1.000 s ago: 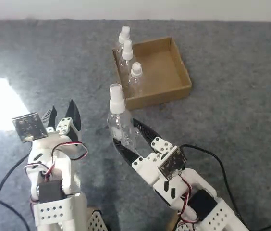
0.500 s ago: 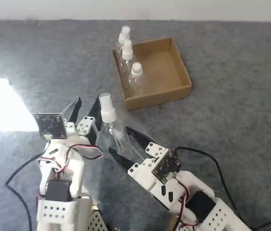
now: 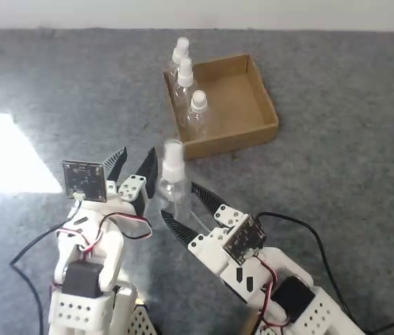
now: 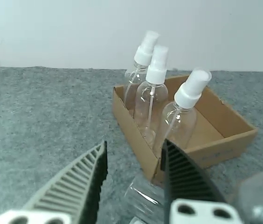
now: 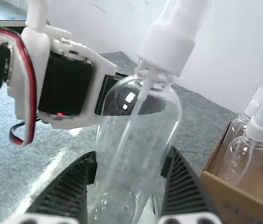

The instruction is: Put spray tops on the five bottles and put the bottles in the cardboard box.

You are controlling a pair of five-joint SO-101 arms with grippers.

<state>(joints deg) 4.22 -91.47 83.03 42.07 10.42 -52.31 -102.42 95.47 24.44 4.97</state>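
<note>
At centre frame, below the cardboard box (image 3: 232, 143), the right tool (image 3: 181, 204) clasps the bottle (image 3: 172, 185) upright; the left tool (image 3: 135, 156), spread open, has swung in beside its spray top (image 3: 172, 150), probably to tighten it.

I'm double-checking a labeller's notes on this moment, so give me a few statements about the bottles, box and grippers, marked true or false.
1. Three bottles stand in the cardboard box. True.
2. The held bottle between the right gripper's jaws lacks a spray top. False: a white spray top sits on it.
3. The left gripper has its jaws open. True.
4. The bottles in the box lie on their sides. False: they stand upright along one wall.
5. The held bottle is above the box. False: it is short of the box, above the grey mat.
</note>
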